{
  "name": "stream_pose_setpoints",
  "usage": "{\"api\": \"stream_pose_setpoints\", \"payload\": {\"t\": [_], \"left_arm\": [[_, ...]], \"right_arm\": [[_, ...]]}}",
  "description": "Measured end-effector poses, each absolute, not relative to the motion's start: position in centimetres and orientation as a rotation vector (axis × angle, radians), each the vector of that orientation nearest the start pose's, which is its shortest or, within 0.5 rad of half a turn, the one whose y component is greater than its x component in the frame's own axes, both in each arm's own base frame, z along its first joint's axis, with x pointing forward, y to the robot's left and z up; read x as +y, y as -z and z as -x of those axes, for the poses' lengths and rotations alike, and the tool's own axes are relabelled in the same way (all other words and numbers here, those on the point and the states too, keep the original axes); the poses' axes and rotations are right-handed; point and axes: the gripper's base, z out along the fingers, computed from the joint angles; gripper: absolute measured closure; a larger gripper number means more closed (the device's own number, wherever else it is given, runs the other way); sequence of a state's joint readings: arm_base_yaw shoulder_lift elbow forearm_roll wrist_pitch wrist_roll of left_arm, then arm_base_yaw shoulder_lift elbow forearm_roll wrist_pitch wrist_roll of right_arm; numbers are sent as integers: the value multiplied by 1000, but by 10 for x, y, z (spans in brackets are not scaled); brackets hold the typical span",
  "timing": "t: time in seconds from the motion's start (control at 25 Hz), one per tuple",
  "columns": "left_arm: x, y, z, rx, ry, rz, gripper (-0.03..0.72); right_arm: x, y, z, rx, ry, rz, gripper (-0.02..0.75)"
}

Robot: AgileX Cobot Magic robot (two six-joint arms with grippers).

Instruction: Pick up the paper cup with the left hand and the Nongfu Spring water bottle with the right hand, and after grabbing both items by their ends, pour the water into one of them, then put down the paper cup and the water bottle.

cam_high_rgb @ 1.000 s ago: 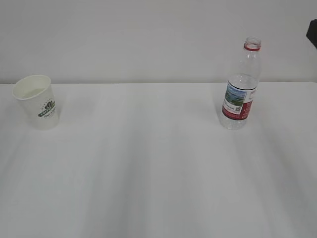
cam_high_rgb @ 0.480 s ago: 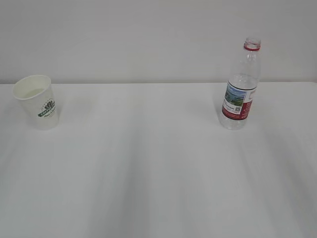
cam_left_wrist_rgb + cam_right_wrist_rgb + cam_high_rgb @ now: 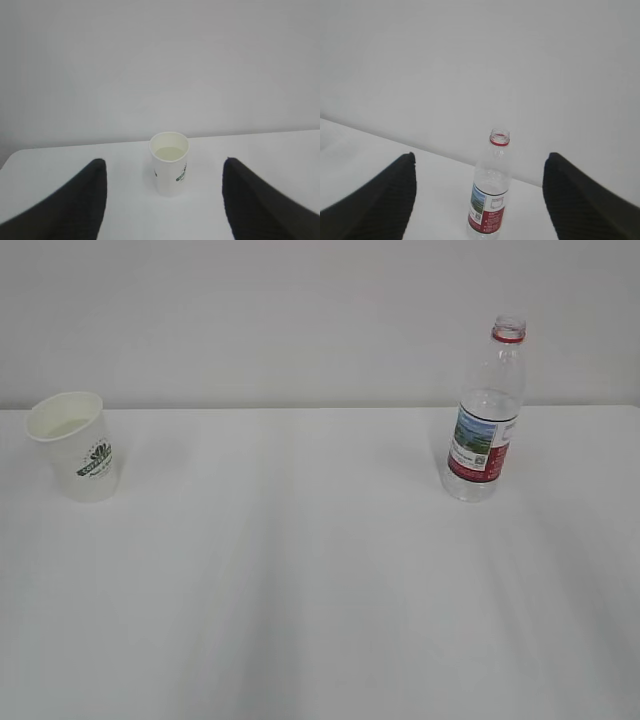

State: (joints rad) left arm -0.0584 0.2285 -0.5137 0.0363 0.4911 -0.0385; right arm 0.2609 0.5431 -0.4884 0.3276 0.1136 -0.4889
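Note:
The paper cup [image 3: 75, 445] stands upright at the table's far left, white with a green logo. In the left wrist view the paper cup [image 3: 170, 162] stands beyond my left gripper [image 3: 163, 165], whose black fingers [image 3: 85, 200] are spread wide on either side of it, apart from it. A pale flat surface shows inside the cup; whether it is water I cannot tell. The Nongfu Spring water bottle [image 3: 487, 415] stands upright on the right, uncapped, with a red neck ring. My right gripper [image 3: 480, 157] is open, short of the bottle [image 3: 490, 195]. Neither gripper shows in the exterior view.
The white table [image 3: 300, 590] runs back to a plain white wall [image 3: 300, 310]. In the left wrist view the table's left corner [image 3: 15, 155] lies left of the cup. Nothing else stands on the table.
A dark part of the right arm at the exterior view's upper right edge has left the picture. The cup and the bottle have not moved.

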Motion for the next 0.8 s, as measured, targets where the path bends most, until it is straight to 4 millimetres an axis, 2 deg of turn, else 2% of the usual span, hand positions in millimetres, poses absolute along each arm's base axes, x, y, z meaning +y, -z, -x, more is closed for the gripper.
{"api": "stream_pose_setpoints", "payload": {"t": [0.44, 0.8], "left_arm": [[-1, -323, -42, 1751, 29, -31, 165], [-2, -313, -40, 1857, 41, -54, 171]], "right_arm": [[18, -323, -76, 1648, 10, 370, 143], [4, -309, -53, 1791, 68, 255, 148]]}}
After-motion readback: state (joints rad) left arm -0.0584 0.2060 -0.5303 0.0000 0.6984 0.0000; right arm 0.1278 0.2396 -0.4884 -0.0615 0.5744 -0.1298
